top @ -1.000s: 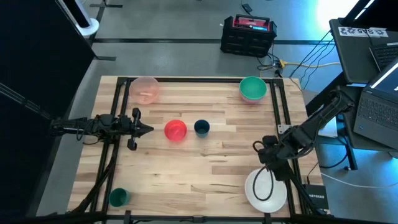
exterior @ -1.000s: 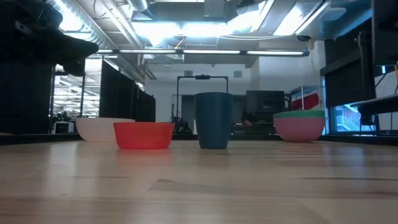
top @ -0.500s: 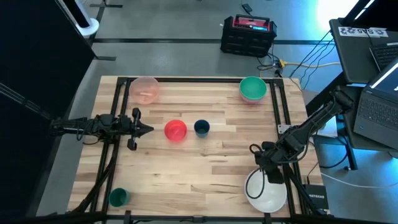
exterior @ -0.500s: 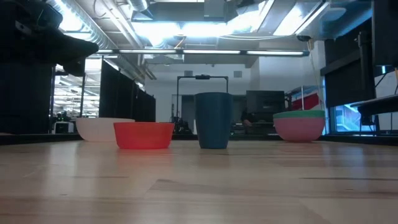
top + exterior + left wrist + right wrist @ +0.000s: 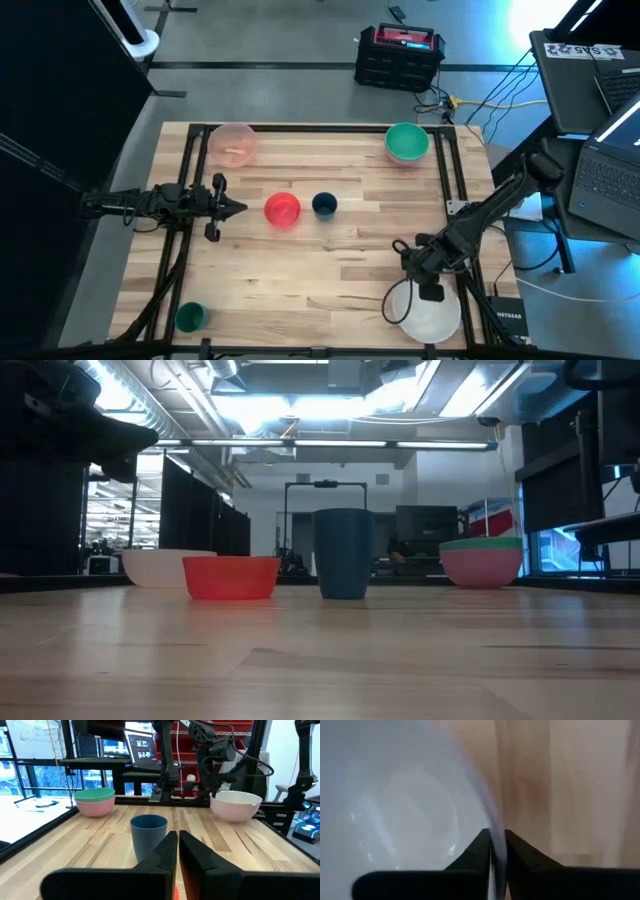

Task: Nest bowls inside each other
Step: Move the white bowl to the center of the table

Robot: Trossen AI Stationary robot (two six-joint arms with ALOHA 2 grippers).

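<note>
left gripper (image 5: 238, 208) sits at the left-middle of the table (image 5: 330, 260), fingers pressed together, holding nothing, pointing toward the red bowl (image 5: 283, 209); in the left wrist view its closed fingers (image 5: 176, 851) point at the small dark blue cup (image 5: 148, 837); small green bowl (image 5: 190, 317) sits alone at the near-left corner of the table, well apart from everything else; translucent peach-pink bowl (image 5: 233, 144) is at the far-left corner, upright; red bowl is near table centre, just right of the left gripper tip, not touching it; small dark blue cup (image 5: 324, 205) is just beside the red one, apart from it; low view shows red (image 5: 231, 576) and dark blue (image 5: 343, 553) upright side by side with a gap between; green bowl (image 5: 407, 141) is at the far-right corner, already nested in a pink bowl (image 5: 481, 567) per the low view, green rim showing above pink; right gripper (image 5: 420, 276) is at the near-right, closed on the far rim of the large white bowl (image 5: 435, 310); right wrist view confirms it, the thin white wall (image 5: 492, 845) pinched between the two dark fingers (image 5: 476, 849); white bowl sits at the near-right table edge; can't tell if it's lifted off the surface.
</note>
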